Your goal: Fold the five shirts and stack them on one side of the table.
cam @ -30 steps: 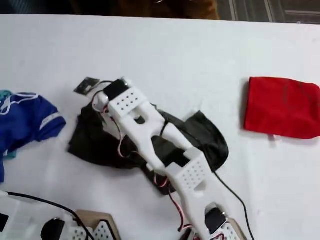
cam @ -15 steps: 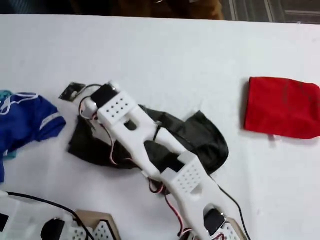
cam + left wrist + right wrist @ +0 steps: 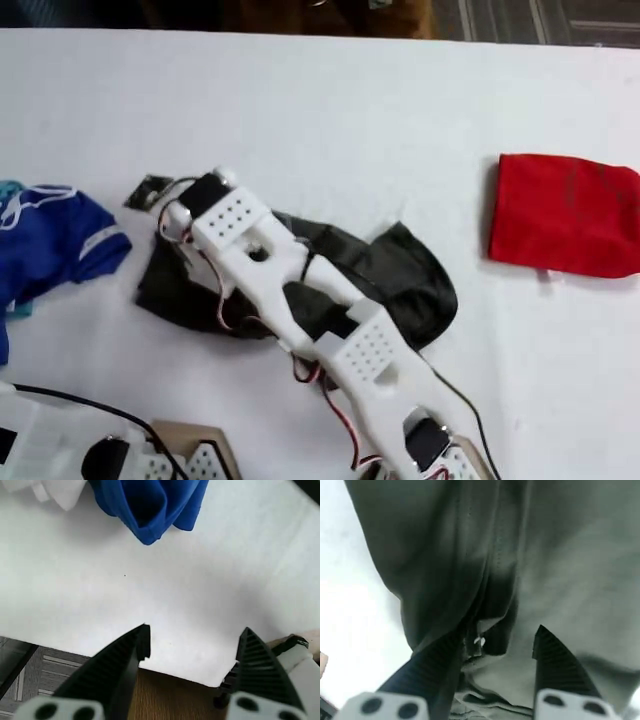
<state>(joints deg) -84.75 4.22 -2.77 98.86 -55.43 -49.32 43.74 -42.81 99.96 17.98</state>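
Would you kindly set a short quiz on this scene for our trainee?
1. True or false: the red shirt lies folded, apart from the other shirts.
2. Fill in: the left gripper, whose view takes in the blue shirt, is ____ (open or shut).
3. Which shirt lies under the right gripper?
A. red shirt
B. dark shirt
C. blue shirt

Key: 1 true; 2 open; 3 B.
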